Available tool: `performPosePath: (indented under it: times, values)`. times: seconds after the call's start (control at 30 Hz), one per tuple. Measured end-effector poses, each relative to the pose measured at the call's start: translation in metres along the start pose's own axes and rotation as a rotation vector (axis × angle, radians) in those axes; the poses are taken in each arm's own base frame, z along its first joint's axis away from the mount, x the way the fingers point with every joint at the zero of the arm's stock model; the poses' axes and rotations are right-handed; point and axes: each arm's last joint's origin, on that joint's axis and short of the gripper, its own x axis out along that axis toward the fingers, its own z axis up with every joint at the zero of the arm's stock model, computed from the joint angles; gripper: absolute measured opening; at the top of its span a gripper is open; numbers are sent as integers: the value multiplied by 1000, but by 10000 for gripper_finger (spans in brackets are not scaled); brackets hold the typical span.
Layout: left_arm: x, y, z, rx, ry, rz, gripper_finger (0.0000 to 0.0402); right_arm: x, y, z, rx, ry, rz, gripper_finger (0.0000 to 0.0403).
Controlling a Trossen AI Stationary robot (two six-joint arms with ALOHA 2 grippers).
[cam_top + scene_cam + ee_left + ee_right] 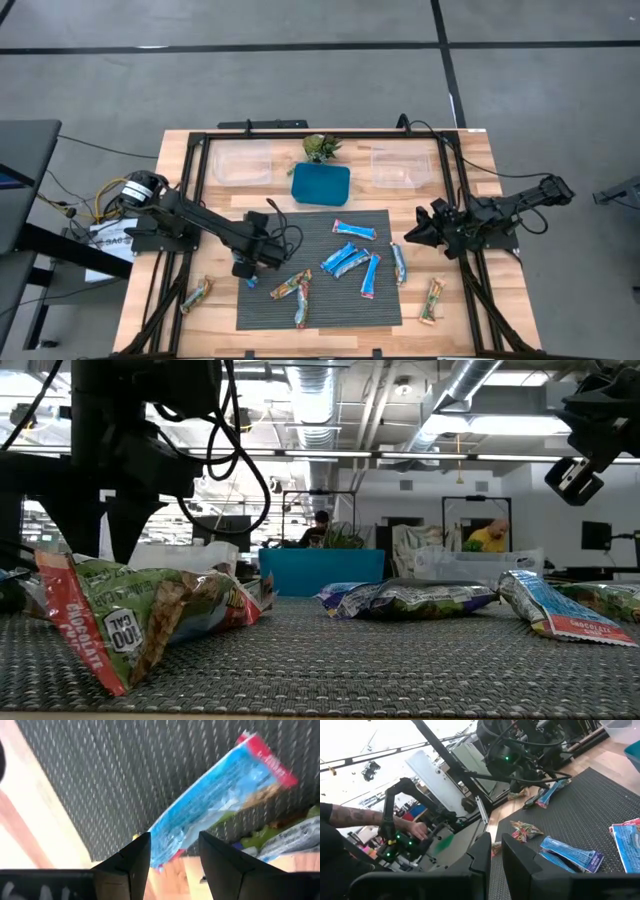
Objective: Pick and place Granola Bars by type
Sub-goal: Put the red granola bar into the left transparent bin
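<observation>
From where I stand, the left claw (247, 274) hangs over the left edge of the dark mat (320, 312), fingers (131, 861) parted around one end of a blue granola bar (220, 795), which lies flat on the mat's edge; whether they actually pinch it I cannot tell. More blue bars (346, 261) lie on the mat's middle, tan-green ones (291, 288) toward its near edge, and one (196, 295) on the wooden surface (520, 300) left of the mat. The right claw (412, 236) waits above the wood just right of the mat, fingers nearly together and empty.
</observation>
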Motion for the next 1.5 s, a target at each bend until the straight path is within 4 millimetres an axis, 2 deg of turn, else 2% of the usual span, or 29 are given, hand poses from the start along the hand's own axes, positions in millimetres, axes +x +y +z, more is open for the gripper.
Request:
performPosePath:
  times: [0.13,0.37,0.5,0.7,1.0,1.13,1.23,1.4,1.5]
  values:
    - [8,-3,4,34,-64,-29,160,0,0,0,0,4,-3,37]
    - [13,-2,2,17,-61,-7,155,0,0,-1,-1,6,-5,37]
    - [13,-4,1,-12,-53,-63,116,0,0,-1,-1,5,-5,37]
    - [12,-6,1,-35,-44,-145,15,0,0,-1,-1,5,-5,37]
    - [11,-1,1,-193,-40,-137,6,0,-1,0,-1,-14,-31,37]
    - [-6,12,-5,-372,-114,-120,5,0,-2,1,0,-33,-56,37]
    - [-28,28,-15,-534,-228,-64,2,0,-2,1,-1,-43,-69,37]
    - [-67,66,-47,-858,-465,81,1,0,-3,2,-1,-70,-104,37]
    - [-84,93,-73,-1070,-573,198,0,-1,-5,3,-3,-104,-154,37]
